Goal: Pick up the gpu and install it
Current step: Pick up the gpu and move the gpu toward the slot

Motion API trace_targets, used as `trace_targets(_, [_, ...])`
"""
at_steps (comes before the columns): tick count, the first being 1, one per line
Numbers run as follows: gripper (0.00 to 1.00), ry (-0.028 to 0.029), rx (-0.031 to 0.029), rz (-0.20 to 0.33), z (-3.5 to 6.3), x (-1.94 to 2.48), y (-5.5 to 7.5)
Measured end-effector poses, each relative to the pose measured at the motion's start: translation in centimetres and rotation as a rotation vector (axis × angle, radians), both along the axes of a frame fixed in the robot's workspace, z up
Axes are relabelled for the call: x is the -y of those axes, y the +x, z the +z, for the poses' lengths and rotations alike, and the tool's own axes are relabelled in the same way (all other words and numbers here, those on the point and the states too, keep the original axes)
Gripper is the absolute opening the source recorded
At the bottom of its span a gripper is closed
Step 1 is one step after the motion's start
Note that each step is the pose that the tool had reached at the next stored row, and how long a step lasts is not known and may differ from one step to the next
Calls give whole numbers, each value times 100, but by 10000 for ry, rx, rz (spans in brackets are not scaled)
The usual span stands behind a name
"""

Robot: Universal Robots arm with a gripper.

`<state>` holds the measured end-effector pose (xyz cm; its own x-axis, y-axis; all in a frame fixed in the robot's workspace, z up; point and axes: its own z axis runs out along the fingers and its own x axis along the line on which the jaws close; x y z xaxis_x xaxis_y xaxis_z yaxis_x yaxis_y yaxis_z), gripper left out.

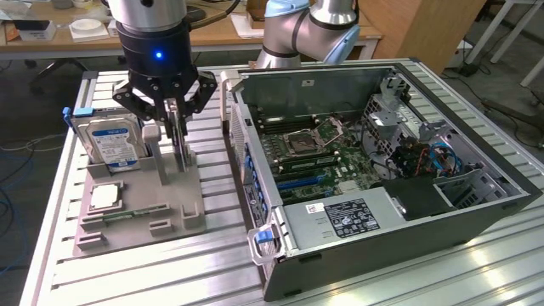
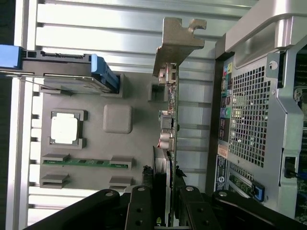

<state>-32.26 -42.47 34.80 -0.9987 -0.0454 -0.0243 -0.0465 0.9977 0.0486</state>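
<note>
Location: the gpu (image 1: 179, 155) stands on edge in a slot of the grey holder (image 1: 174, 207), beside the hard drive (image 1: 114, 143) and outside the open computer case (image 1: 476, 210).
Fingers: the gripper (image 1: 173, 127) has drawn in on the card's upper edge, pinching it from both faces.
Handling (judged): light, stiff, thin; exposed components are fragile.
Hold point: across the cooler and board, away from the metal bracket (image 2: 178, 40).
</note>
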Motion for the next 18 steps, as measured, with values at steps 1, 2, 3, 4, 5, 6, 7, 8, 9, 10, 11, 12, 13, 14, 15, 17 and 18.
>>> trace_targets(1, [27, 0, 0, 1, 3, 0, 0])
trace_targets(2, [27, 1, 1, 0, 2, 0, 0])
trace_targets(3, [27, 1, 1, 0, 2, 0, 0])
trace_targets(4, [27, 1, 1, 0, 2, 0, 0])
trace_targets(5, [27, 0, 0, 0, 3, 0, 0])
trace_targets(6, [27, 0, 0, 0, 3, 0, 0])
trace_targets(7, [27, 0, 0, 0, 3, 0, 0])
trace_targets(8, [27, 0, 1, 0, 3, 0, 0])
trace_targets(9, [27, 1, 0, 0, 3, 0, 0])
trace_targets(10, [27, 0, 0, 0, 3, 0, 0])
trace_targets(11, [27, 0, 0, -1, 3, 0, 0])
trace_targets(12, [27, -1, -1, 0, 7, 0, 0])
trace_targets(13, [27, -2, -3, -1, 14, 0, 0])
trace_targets(14, [27, -1, -2, 0, 21, 0, 0])
trace_targets(15, [27, 0, 0, -1, 26, 0, 0])
trace_targets(17, [27, 0, 0, 0, 42, 0, 0])
trace_targets(18, [27, 0, 0, 0, 52, 0, 0])
